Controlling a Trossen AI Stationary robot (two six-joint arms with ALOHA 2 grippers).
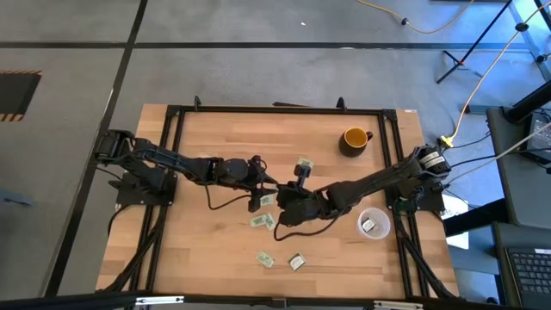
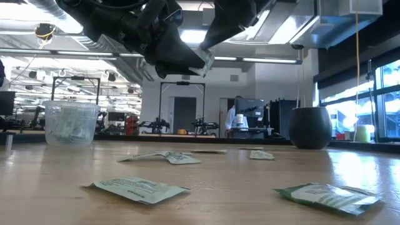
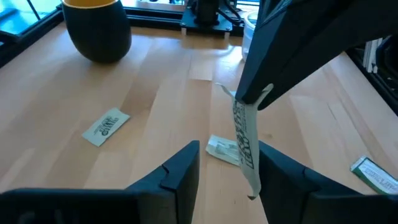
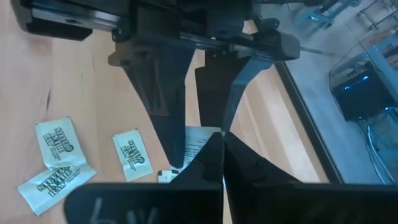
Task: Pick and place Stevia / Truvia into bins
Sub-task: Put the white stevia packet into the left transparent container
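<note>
My right gripper (image 4: pixel 222 138) hangs over the middle of the table, shut on one pale green and white Stevia packet (image 3: pixel 245 140). My left gripper (image 3: pixel 229 171) faces it, open, with a finger on either side of the hanging packet. Several more packets lie flat on the wood (image 1: pixel 261 221) (image 1: pixel 265 258) (image 1: pixel 297 261) (image 1: pixel 304 164). One clear cup (image 1: pixel 374 224) stands by the table's right side with a packet inside. A second cup is not in view. My right gripper pinches the packet's upper end (image 3: pixel 239 102) between its two fingers, which slant down from above. The packet is lifted clear and hangs slack below the fingertips, slightly curled. My left gripper: the packet's lower end (image 3: pixel 251 183) is close to one finger (image 3: pixel 280 180); I cannot tell whether they touch.
A black mug, yellow-orange inside (image 1: pixel 355 138), stands near the far right corner. A black frame (image 1: pixel 275 109) runs around the wooden table. Bare wood lies at the near left (image 1: pixel 198 250). Both arms meet over the table's middle.
</note>
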